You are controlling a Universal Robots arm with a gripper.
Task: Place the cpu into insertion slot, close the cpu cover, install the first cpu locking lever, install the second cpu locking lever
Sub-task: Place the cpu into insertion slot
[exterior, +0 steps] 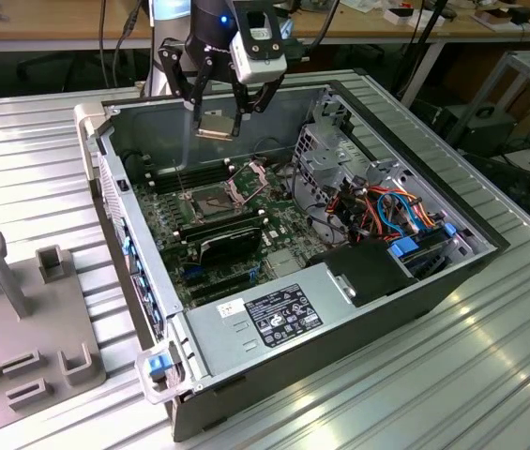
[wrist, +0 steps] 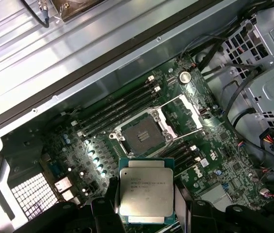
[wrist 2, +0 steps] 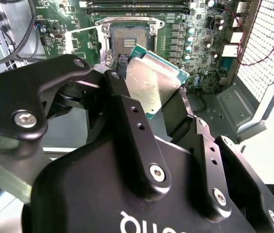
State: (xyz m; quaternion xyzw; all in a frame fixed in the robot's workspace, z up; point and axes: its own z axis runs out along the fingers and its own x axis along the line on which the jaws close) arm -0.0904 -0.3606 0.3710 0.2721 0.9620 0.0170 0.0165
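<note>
My gripper [exterior: 218, 120] hangs over the back of the open computer case, shut on the cpu [exterior: 216, 125], a flat silver chip with a green rim. In the first wrist view the cpu [wrist: 145, 190] [wrist 2: 153, 82] sits level between the black fingers [wrist 2: 127, 114], in the second tilted. Well below it, the insertion slot [wrist: 141, 136] [wrist 2: 129, 41] [exterior: 210, 200] lies bare on the green motherboard, its dark pin field showing. The cpu cover [wrist: 181, 112] [exterior: 249, 178] is swung open and stands beside the slot. Thin wire levers stick up around the socket frame.
The case wall [exterior: 114, 178] rises on the exterior view's left. A labelled power supply [exterior: 283, 314] fills the front, and a drive cage [exterior: 335, 150] with coloured cables [exterior: 396, 211] stands on the right. Long memory slots [wrist: 120, 104] flank the socket. A grey fixture [exterior: 21, 319] sits outside.
</note>
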